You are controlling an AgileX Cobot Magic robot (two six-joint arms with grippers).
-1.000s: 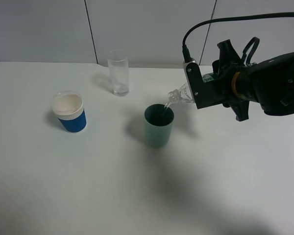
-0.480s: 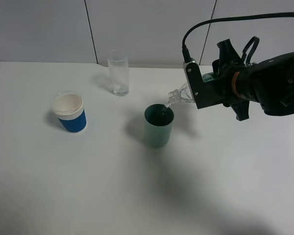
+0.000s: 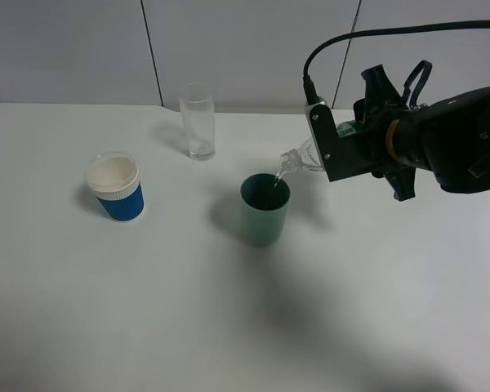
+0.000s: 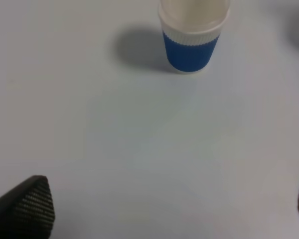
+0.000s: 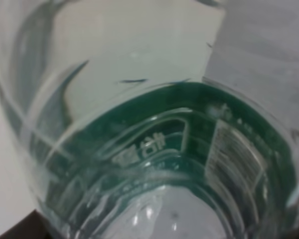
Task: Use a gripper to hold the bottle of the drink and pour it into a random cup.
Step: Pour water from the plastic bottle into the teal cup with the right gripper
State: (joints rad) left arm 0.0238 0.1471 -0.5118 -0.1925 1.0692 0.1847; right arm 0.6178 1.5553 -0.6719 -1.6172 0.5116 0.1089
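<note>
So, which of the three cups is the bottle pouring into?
The plain green cup: the tilted bottle hangs over its rim. The blue cup and clear glass stand away.

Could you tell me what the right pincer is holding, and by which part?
The bottle, gripped around its labelled body, with its neck tipped over the cup.

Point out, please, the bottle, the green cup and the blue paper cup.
bottle (image 3: 294, 162): exterior high, clear neck.
green cup (image 3: 264, 225): exterior high, side wall.
blue paper cup (image 4: 190, 51): left wrist, blue sleeve.
</note>
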